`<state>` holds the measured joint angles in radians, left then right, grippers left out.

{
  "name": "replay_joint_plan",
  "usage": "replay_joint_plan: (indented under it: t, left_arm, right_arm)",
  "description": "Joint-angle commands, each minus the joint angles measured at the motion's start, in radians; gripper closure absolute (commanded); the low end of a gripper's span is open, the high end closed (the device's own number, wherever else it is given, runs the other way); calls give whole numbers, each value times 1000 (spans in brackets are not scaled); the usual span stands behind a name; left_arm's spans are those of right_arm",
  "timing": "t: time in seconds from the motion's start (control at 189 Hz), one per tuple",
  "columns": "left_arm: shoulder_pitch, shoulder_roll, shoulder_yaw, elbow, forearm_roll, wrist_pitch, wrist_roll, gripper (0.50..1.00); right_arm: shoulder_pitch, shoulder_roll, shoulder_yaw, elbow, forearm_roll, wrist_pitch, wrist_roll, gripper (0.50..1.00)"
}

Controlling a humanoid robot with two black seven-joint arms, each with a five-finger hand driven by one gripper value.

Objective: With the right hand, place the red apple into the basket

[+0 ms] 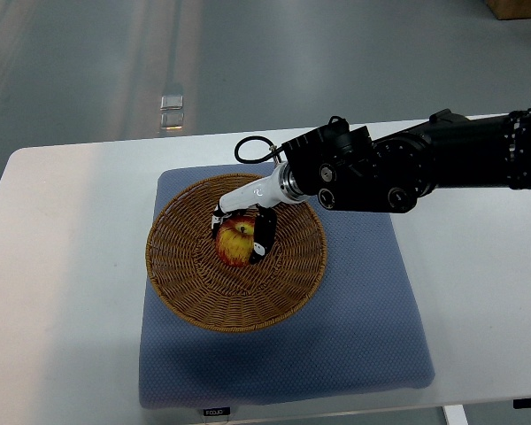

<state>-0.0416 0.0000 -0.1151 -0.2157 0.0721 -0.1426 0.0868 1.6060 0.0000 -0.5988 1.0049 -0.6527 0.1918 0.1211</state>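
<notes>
Fingers of right hand grip red apple inside basket.

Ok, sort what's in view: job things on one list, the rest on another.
Job:
apple
basket
right hand, closed around the apple over the basket

Rest:
blue mat under the basket
white table
small clear object on the floor beyond the table

White counter carries a blue-grey padded mat. Grey floor beyond; small shiny object on it.
</notes>
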Motion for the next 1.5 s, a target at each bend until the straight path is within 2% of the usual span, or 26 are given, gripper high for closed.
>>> replay_joint_plan:
  t: [0.0,0.323,0.487,0.492,0.503,0.587,0.603,0.825,1.0,1.175,1.28,1.497]
  left_arm:
    - [0,0,0,3,0,0,1,500]
    - [0,0,0,1,0,0,1,500]
    - [0,0,0,1,0,0,-1,500]
    - [0,0,0,1,0,0,1,500]
    - [0,0,0,1,0,0,1,500]
    - [0,0,0,-1,0,0,-1,500]
    - [0,0,0,-1,0,0,1,500]
    - [-1,0,0,-1,0,0,-1,500]
    - [0,0,0,-2,1,0,-1,500]
    - [-1,0,0,-4,1,0,-1,500]
    - [-1,0,0,-4,1,0,-1,500]
    - [0,0,0,-2,1,0,1,500]
  right_arm:
    - [-1,0,16,0,7,3,0,605]
    - [3,0,91,-17,74,12,2,595]
    - [17,0,206,-75,171,60,0,591]
    - [14,0,271,-113,206,98,-1,589]
    - [12,0,287,-121,214,107,-1,589]
    - [8,0,327,-141,229,129,-3,589]
    - [-6,-6,401,-176,257,153,-3,589]
    - [-238,-155,706,-311,407,135,-3,589]
    - [-497,-144,1094,-407,538,63,0,589]
    - [-681,-84,1399,-411,559,34,12,587]
    - [-752,-54,1492,-440,562,35,49,576]
    - [-813,-26,1504,-480,584,35,112,576]
